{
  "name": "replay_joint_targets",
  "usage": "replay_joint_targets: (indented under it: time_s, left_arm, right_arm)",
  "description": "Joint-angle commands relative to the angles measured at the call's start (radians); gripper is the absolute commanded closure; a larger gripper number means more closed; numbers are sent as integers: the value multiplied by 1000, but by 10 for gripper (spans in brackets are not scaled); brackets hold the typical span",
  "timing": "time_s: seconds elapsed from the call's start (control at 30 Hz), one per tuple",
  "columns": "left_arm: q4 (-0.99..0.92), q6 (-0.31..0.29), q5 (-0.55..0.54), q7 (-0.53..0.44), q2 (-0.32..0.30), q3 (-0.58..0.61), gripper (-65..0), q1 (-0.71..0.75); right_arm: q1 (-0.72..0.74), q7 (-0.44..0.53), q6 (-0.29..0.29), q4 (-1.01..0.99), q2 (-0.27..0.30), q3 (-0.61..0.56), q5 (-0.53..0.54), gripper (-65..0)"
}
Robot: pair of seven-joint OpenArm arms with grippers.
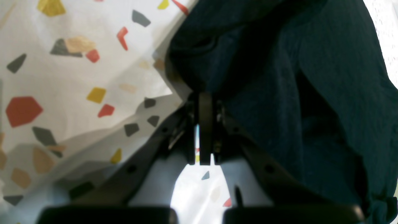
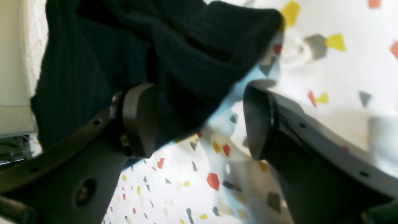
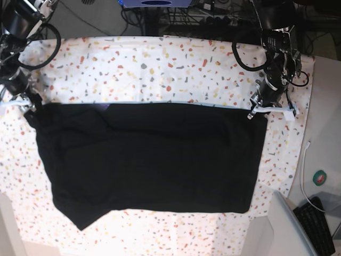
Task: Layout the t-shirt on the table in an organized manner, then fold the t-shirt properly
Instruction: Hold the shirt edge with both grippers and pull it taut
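The black t-shirt (image 3: 149, 160) lies spread wide across the speckled table (image 3: 160, 64), its top edge pulled straight between my two grippers. My left gripper (image 3: 259, 109), on the base view's right, is shut on the shirt's top right corner. In the left wrist view the fingers (image 1: 205, 96) are pressed together with black fabric (image 1: 311, 93) at their tips. My right gripper (image 3: 26, 104) is at the top left corner. In the right wrist view it (image 2: 199, 121) stands wide open, and the shirt (image 2: 108, 56) lies beneath and between the pads. The print is hidden.
The table's right edge meets a plain grey surface (image 3: 325, 138) with a white cable (image 3: 303, 170), a green round object (image 3: 319, 177) and a keyboard (image 3: 319, 226). Cables and stands (image 3: 176, 13) crowd the far edge. The tablecloth (image 1: 62, 77) is wrinkled near the left gripper.
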Motion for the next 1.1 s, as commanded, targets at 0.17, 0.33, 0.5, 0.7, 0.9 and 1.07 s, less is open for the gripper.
replay_joint_targets:
  time_s: [0.17,0.33,0.5,0.7,0.9,1.07]
  left_arm:
    - [19,-7,-6,-12,-11,-2,0,1]
    - [28,-7,-6,-15,-17,-2,-74,12]
    - [28,-7,-6,-18,-14,-2,-372,13]
    - [30,-7,-6,-18,-8,-2,-408,16]
    - [25,-7,-6,-20,-11,-7,-406,2]
    - [13,-7,-6,-12,-8,-131,-406,-10]
  right_arm:
    - [26,-23,-15,-50,7,-7,-25,-402]
    - [26,-23,-15,-51,7,-7,-25,-276]
    - [26,-23,-15,-51,7,-7,-25,-212]
    - [21,-26,-15,-51,5,-7,-25,-338]
    - [20,-28,-15,-51,5,-7,-25,-363]
    - [18,-29,-15,-51,5,-7,-25,-363]
